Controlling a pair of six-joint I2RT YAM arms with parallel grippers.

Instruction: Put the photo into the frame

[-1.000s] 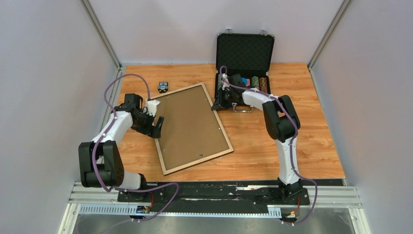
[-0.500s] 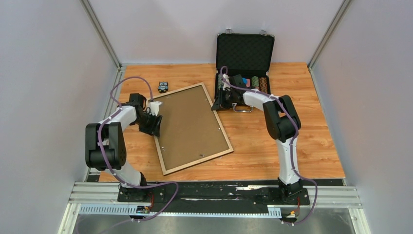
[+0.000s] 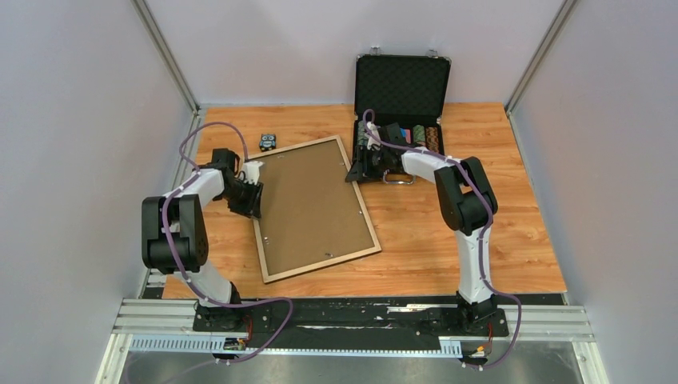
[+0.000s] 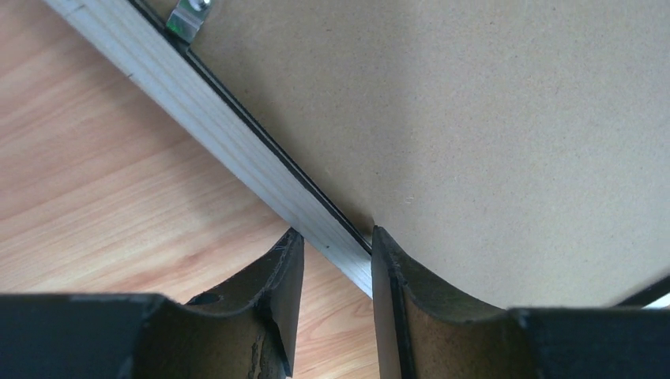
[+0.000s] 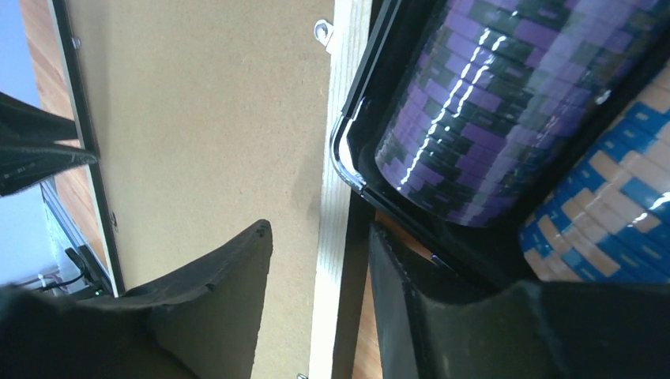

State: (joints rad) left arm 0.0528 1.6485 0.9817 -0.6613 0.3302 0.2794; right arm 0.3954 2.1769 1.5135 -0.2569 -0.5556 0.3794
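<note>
The frame (image 3: 364,210) lies back side up on the table, light wood rails around a brown hardboard backing panel (image 3: 312,204). The photo is hidden. My left gripper (image 3: 254,200) sits on the frame's left rail (image 4: 237,150). Its fingers (image 4: 334,233) are closed on that rail, one on the outer edge and one at the inner edge by the backing (image 4: 474,118). My right gripper (image 3: 360,164) is on the frame's right rail, about a third of the way down from the far corner. It (image 5: 320,229) stands open astride the right rail (image 5: 340,118), with a gap between the rail and the finger over the backing (image 5: 205,118).
An open black chip case (image 3: 402,88) stands just to the right of the frame's far right corner, with stacked purple chips (image 5: 490,95) close to my right fingers. A small black object (image 3: 268,142) lies at the back left. Enclosure walls stand on three sides.
My left gripper moved in onto the left rail and closed on it. The right gripper opened off the right rail. The frame shifted slightly.
</note>
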